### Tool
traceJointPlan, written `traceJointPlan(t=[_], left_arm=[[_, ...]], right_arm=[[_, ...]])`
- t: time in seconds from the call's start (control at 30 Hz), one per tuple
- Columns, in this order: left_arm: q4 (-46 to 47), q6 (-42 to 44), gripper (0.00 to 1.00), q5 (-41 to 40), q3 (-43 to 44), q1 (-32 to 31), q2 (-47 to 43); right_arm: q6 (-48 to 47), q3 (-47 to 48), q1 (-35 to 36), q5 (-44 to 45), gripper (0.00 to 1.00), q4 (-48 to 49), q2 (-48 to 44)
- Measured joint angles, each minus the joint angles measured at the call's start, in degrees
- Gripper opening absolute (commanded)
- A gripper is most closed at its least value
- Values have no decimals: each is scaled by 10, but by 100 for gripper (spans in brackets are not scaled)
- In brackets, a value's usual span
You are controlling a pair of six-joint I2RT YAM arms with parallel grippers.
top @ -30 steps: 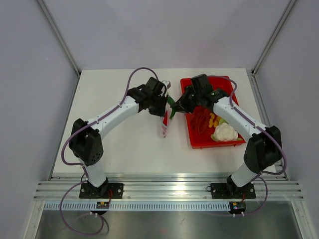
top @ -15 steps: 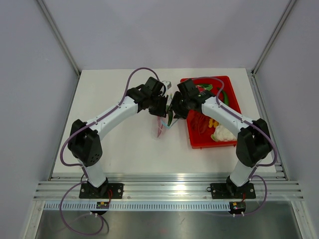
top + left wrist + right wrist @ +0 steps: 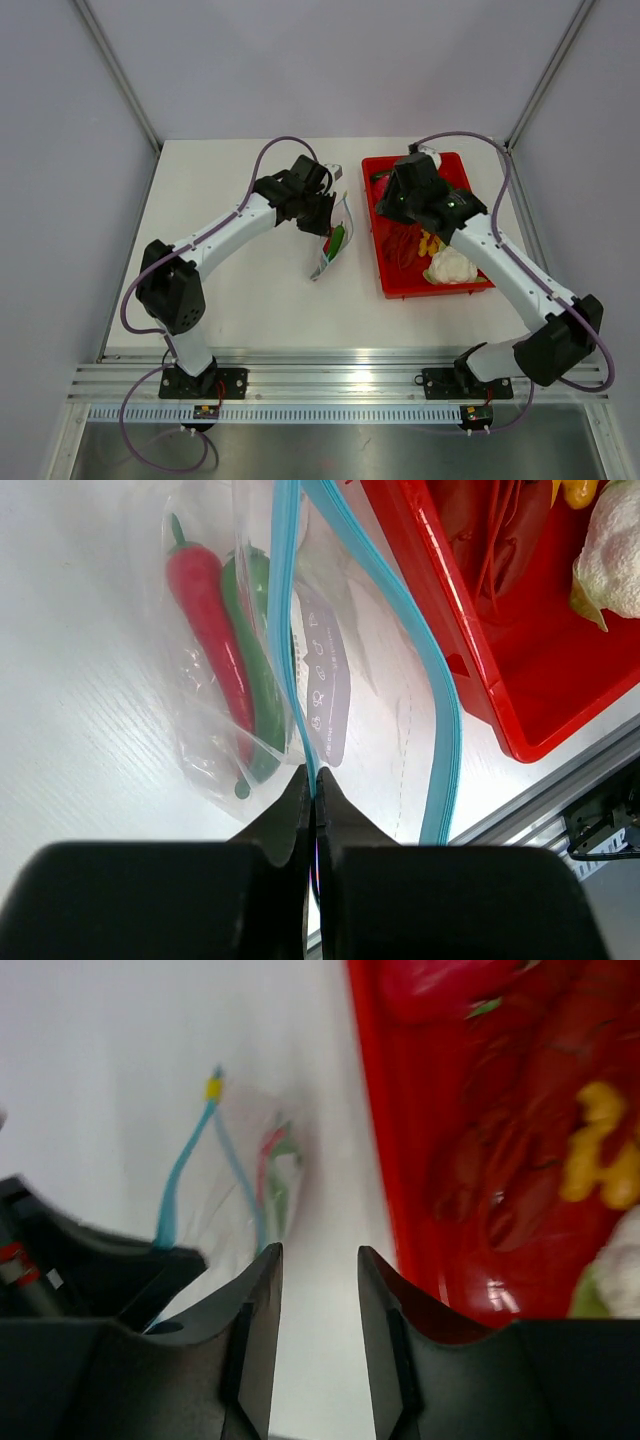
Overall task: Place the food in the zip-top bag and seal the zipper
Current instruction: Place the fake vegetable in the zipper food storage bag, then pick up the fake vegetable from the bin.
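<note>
1. The left claw (image 3: 313,780) is clenched on one strip of the blue zipper (image 3: 283,630), pinching the bag (image 3: 325,255) by its mouth edge.
2. A red and a green pepper (image 3: 250,670) lie inside the bag, side by side.
3. The bag mouth is open, with the two zipper strips spread apart.
4. The bag is on the white surface (image 3: 230,290), just left of the red tray (image 3: 384,280).
5. The right claw (image 3: 318,1252) is released and holds nothing, over the tray's left rim.
6. A cauliflower (image 3: 450,265) sits in the near part of the tray.
</note>
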Motion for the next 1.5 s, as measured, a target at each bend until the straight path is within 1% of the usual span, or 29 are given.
traceJointPlan(t=[0.1, 0.13, 0.2, 0.27, 0.33, 0.47, 0.67, 0.8, 0.9, 1.03, 1.1, 1.13, 1.23, 1.33, 1.43, 1.47, 1.5], left_arm=[[-1, -2, 0, -4, 0, 0, 0], [-1, -2, 0, -6, 0, 0, 0], [0, -4, 0, -5, 0, 0, 0], [0, -7, 0, -5, 0, 0, 0], [1, -10, 0, -3, 0, 0, 0], [2, -13, 0, -4, -3, 0, 0], [2, -13, 0, -3, -3, 0, 0], [1, -13, 0, 0, -6, 0, -3], [0, -13, 0, 0, -10, 0, -12], [0, -13, 0, 2, -10, 0, -15], [1, -13, 0, 3, -12, 0, -15], [1, -13, 0, 3, -14, 0, -15], [0, -15, 0, 3, -15, 0, -15], [1, -15, 0, 4, -15, 0, -15], [1, -15, 0, 5, -15, 0, -15], [1, -15, 0, 4, -15, 0, -15], [1, -15, 0, 4, -15, 0, -15]], right_arm=[[-34, -13, -58, 45, 47, -7, -23], [-46, -20, -86, 62, 50, -8, -22], [-68, -37, -133, 102, 51, -5, -6], [-89, -52, -171, 133, 54, -1, 25], [-100, -54, -202, 139, 54, 6, 67], [-109, -37, -253, 150, 54, 20, 171], [-123, 26, -280, 176, 52, 23, 280], [-139, 63, -287, 179, 55, 35, 316], [-153, 83, -290, 179, 60, 49, 332], [-176, 106, -292, 183, 60, 73, 366], [-185, 108, -292, 184, 56, 84, 379], [-188, 108, -293, 184, 53, 90, 385], [-195, 108, -294, 185, 51, 102, 399], [-202, 108, -295, 185, 47, 108, 403], [-207, 108, -297, 183, 34, 109, 403], [-209, 108, -297, 183, 24, 109, 403], [-211, 108, -297, 183, 19, 109, 403]])
